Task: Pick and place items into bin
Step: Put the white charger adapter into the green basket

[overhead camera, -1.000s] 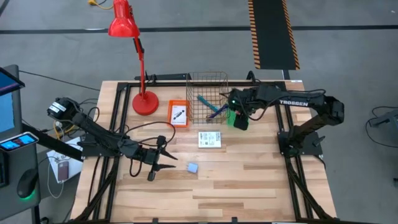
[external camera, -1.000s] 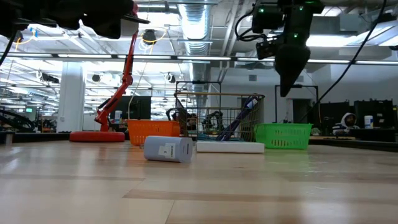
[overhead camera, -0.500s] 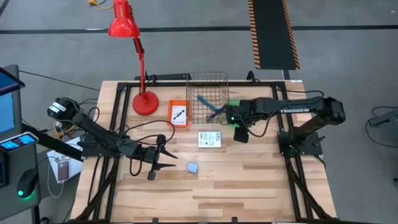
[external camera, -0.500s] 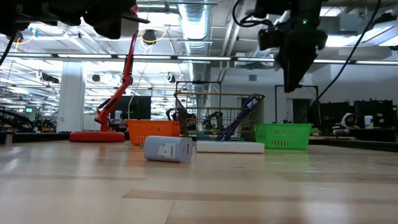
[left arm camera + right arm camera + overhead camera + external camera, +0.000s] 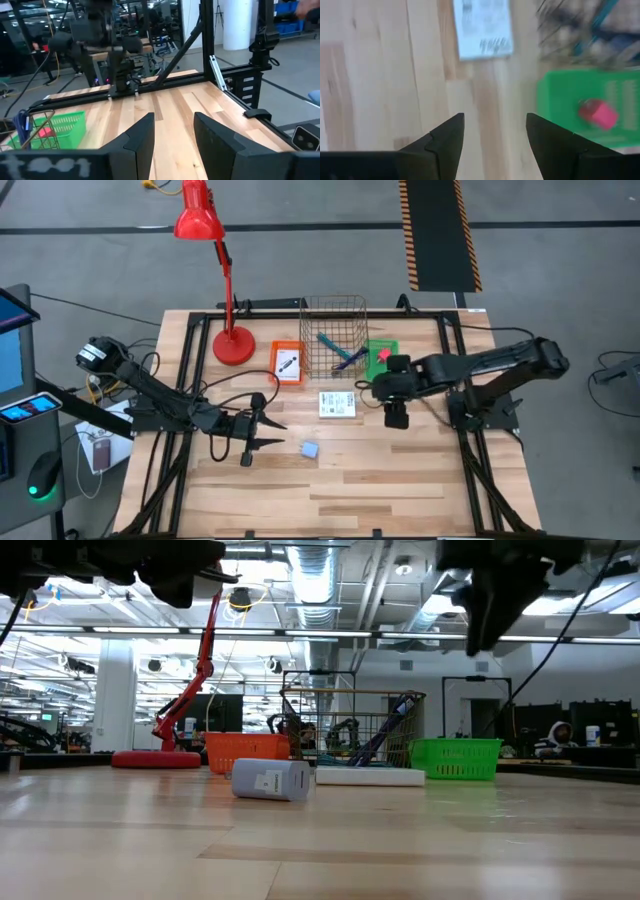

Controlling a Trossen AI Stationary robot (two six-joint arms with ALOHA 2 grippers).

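Observation:
My right gripper is open and hovers above bare table, just right of the flat white printed card and nearer than the green bin. A pink-red block lies in that bin. A blue bundled cable and a teal one lie slanted in the wire basket. A blue-grey block rests on the table. My left gripper is open, level above the table, left of this block.
An orange bin holding a printed card sits left of the wire basket. A red desk lamp stands at the far left. Black frame rails run along the table's left and right sides. Bare wood lies toward the near edge.
My right gripper has moved from above the green bin toward the table's near edge, rising a little, and now hangs right of the white card. The green bin and the pink-red block in it have come into view from above.

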